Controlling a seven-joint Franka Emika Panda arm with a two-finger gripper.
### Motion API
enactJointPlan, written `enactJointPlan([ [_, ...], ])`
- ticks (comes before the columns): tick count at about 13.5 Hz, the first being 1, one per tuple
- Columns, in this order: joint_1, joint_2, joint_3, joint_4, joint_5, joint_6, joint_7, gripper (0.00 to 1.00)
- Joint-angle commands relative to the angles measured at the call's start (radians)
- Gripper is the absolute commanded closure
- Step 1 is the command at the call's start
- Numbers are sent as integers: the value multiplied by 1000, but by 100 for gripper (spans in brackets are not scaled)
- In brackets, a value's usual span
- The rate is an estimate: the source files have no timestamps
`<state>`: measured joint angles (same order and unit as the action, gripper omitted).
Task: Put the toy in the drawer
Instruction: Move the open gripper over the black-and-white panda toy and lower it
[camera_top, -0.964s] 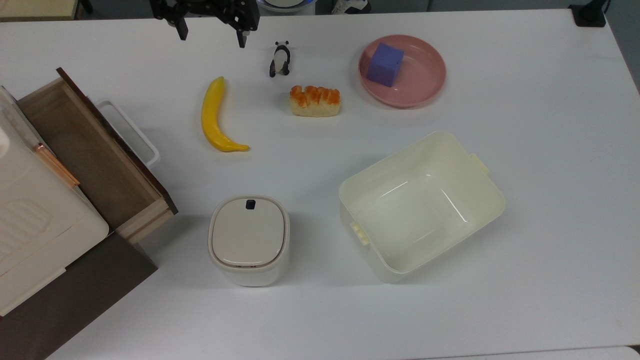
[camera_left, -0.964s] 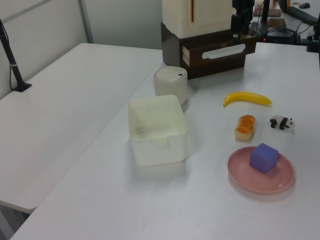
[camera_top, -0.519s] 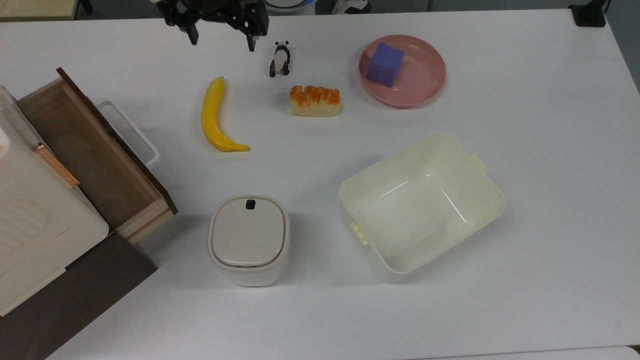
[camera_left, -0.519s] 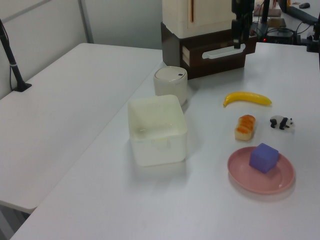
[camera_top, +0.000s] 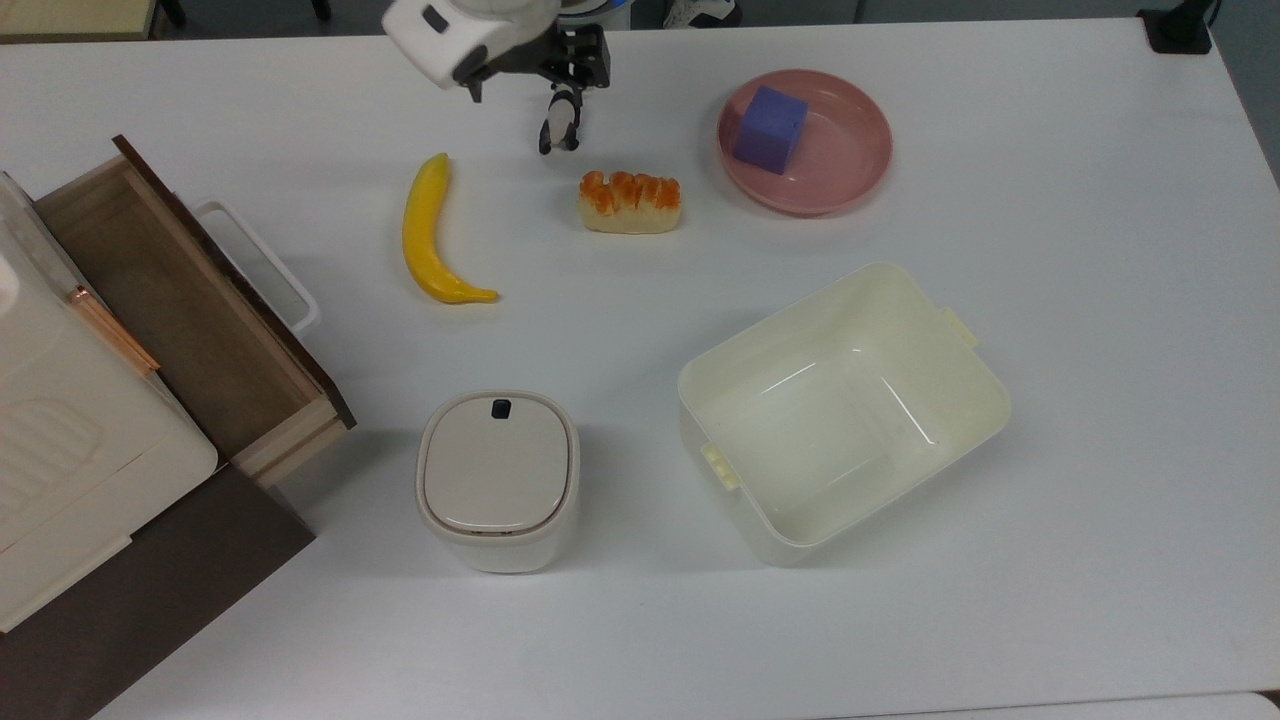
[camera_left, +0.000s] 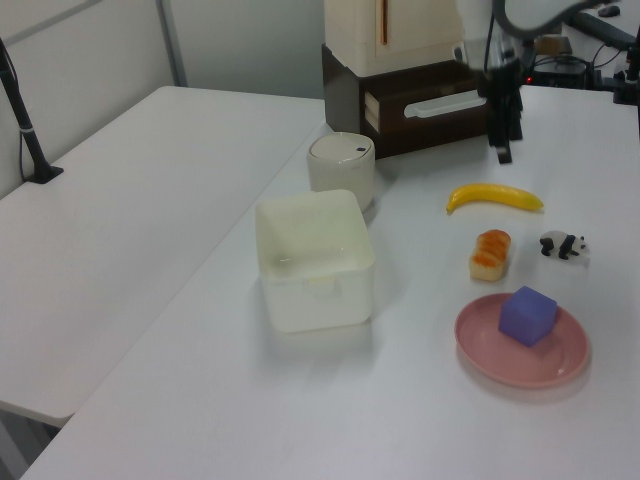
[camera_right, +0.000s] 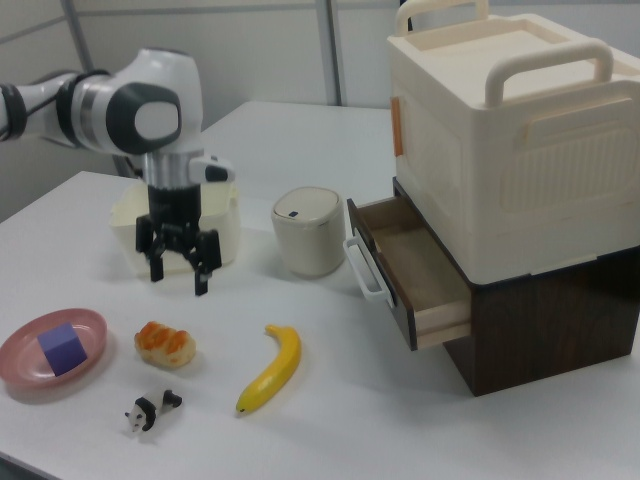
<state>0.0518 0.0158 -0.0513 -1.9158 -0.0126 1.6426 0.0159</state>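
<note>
Panda figurine (camera_top: 560, 125), small, glossy black-and-white plastic: you'll find it on the white table (camera_top: 1050, 300), between the yellow banana (camera_top: 428, 232) and the pink plate (camera_top: 845, 160) in the top view, untouched. Working left to right in the top view: shallow light-wood drawer (camera_top: 190, 320), dark front, white loop handle, stands pulled open. Black two-finger gripper (camera_right: 179, 266) has shifted rightward over the last second and now hangs above the panda, fingers spread, holding nothing. You're lined up for descent; expect a smooth, rounded, slippery grasp.
</note>
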Motion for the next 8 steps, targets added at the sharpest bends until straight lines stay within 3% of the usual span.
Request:
enactJointPlan([
  [1,45,-56,-9,-175,17,101,-7,0],
  [7,57,-54,-9,-342,19,205,-5,0],
  [8,57,-51,-9,-367,19,224,-5,4],
])
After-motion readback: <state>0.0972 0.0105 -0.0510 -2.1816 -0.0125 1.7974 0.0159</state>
